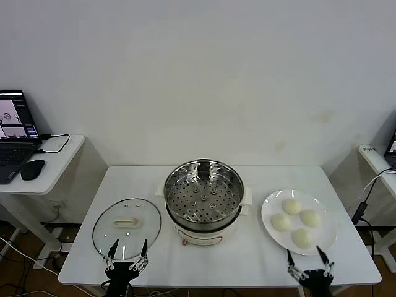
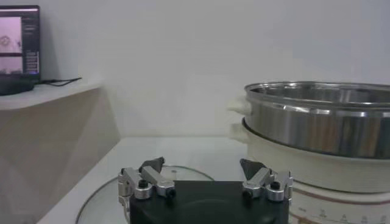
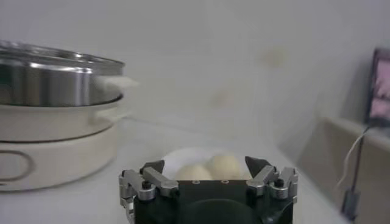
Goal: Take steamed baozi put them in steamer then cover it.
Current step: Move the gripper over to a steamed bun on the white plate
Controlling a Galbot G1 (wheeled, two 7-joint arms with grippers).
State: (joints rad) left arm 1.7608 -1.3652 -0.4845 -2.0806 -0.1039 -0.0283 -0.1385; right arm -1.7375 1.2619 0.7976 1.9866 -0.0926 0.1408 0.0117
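Four smooth cream-white steamed baozi (image 1: 296, 221), white plate (image 1: 270, 204)

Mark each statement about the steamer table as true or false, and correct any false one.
1. Four steamed baozi lie on the white plate. True.
2. The glass cover sits on the steamer. False: it lies flat on the table, on the robot's left of the steamer, which is uncovered.
3. The steamer's perforated tray has a bun on it. False: the tray is bare.
4. The right gripper holds a bun. False: it is open and holds nothing, at the table's near edge in front of the plate.
5. The left gripper is open at the near rim of the cover. True.
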